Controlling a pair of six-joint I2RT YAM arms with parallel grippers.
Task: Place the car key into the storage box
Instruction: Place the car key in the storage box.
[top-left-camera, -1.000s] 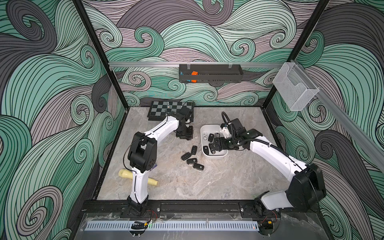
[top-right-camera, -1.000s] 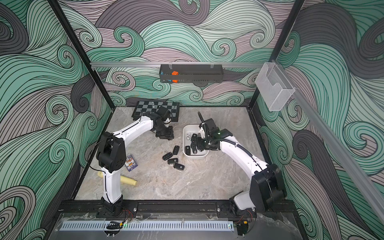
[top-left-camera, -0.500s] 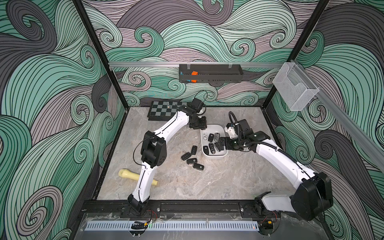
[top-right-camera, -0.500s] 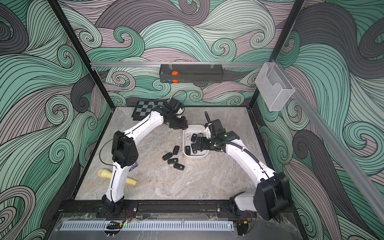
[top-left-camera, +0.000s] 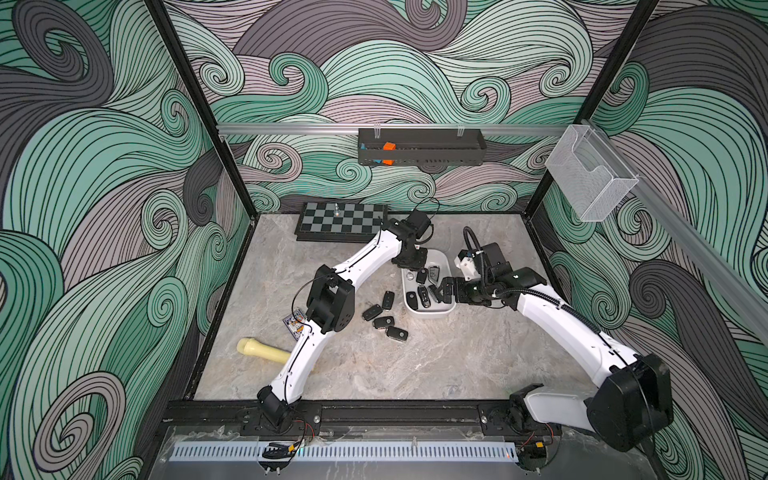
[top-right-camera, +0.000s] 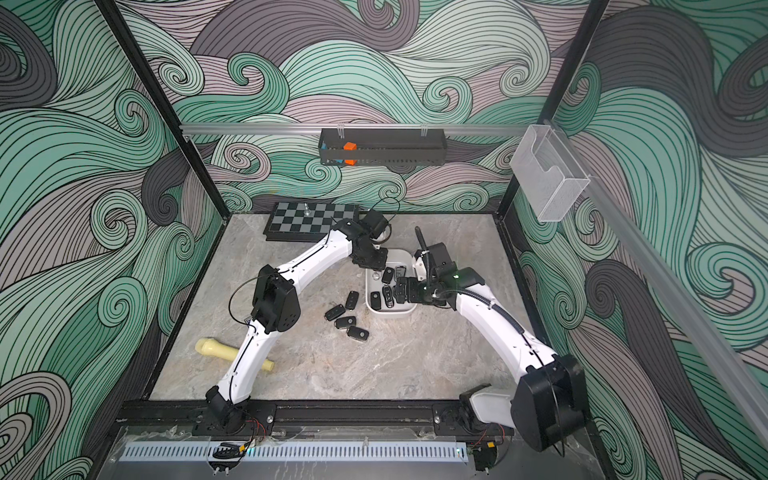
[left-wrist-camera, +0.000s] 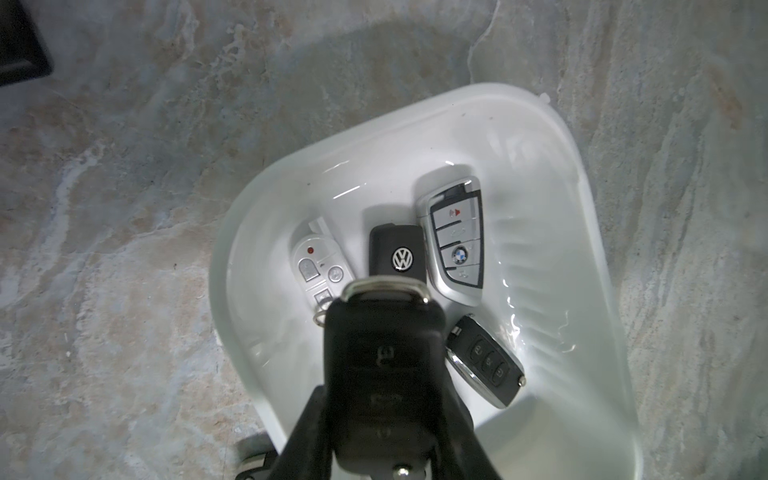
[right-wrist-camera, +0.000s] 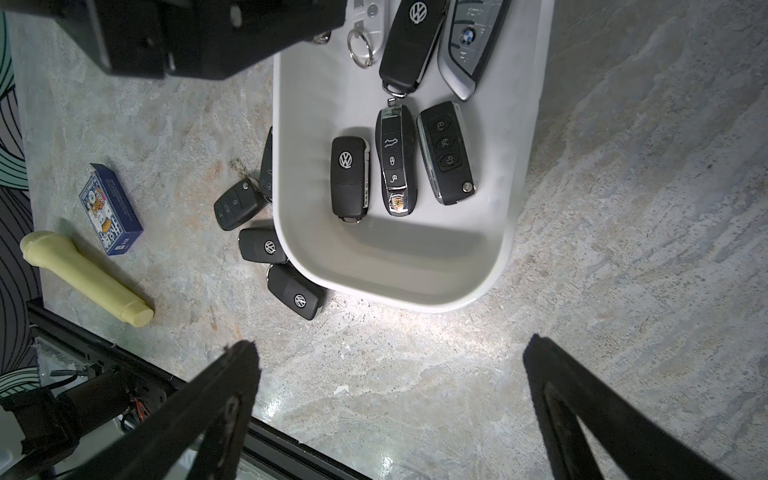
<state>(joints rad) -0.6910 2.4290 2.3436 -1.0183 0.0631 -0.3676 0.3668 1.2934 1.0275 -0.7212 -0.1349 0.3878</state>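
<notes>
**Car key (left-wrist-camera: 382, 353) gripped by left claw (left-wrist-camera: 384, 401) over storage box (top-left-camera: 432, 313)**

Nearest the front rail, on the desk (top-left-camera: 457, 365): pale torch (top-left-camera: 264, 352) lying flat, one end hidden behind the left arm (top-left-camera: 299, 361); small blue card pack (top-left-camera: 294, 326) just beyond.

Further in, four loose black keys (top-left-camera: 383, 322) clustered on the desk just left of the white box. Inside the box, six other keys (right-wrist-camera: 349, 178), flat on the bottom.

By the box's right side, right claw (right-wrist-camera: 390, 349) spread wide, grasping nothing.

At the box's far end, left claw pointing down, clenched on the sides of the black car key, button face toward the wrist camera, metal loop end leading. Key held above the keys inside; whether touching them, unclear.

Beyond, chessboard (top-left-camera: 340, 220) against the back wall, one small piece (top-left-camera: 336, 209) upright on it. Higher on that wall, long black tray (top-left-camera: 419, 151) holding an orange block (top-left-camera: 389, 147). On the right wall, clear basket (top-left-camera: 590, 183).
</notes>
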